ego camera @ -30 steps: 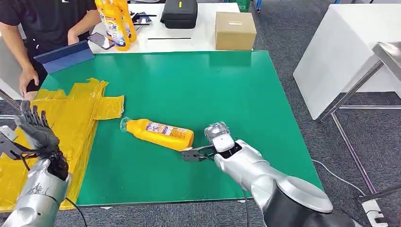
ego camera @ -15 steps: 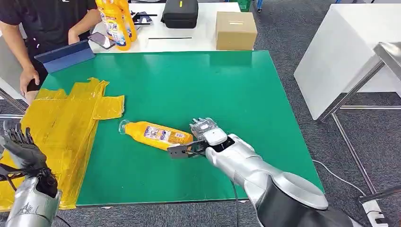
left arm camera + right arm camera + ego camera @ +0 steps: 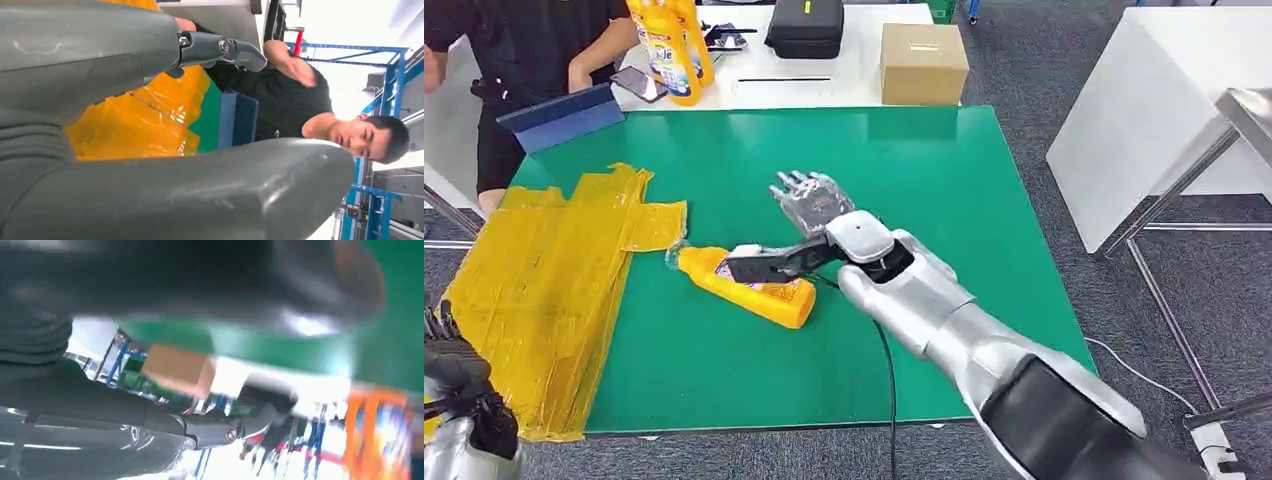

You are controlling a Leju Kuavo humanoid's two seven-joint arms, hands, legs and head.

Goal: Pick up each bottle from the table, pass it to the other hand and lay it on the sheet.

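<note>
Orange bottle (image 3: 744,287) lying on green worktop (image 3: 944,190) beside yellow sheet (image 3: 554,280); right hand (image 3: 809,205) above it, fingers spread, empty. Left hand (image 3: 459,375): state unclear.

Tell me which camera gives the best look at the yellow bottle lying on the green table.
The head view: the yellow bottle lies on its side, its cap toward the yellow sheet, with the right hand above it. The right wrist view gives only a blurred orange patch that may be a bottle; the left wrist view faces the sheet.
</note>
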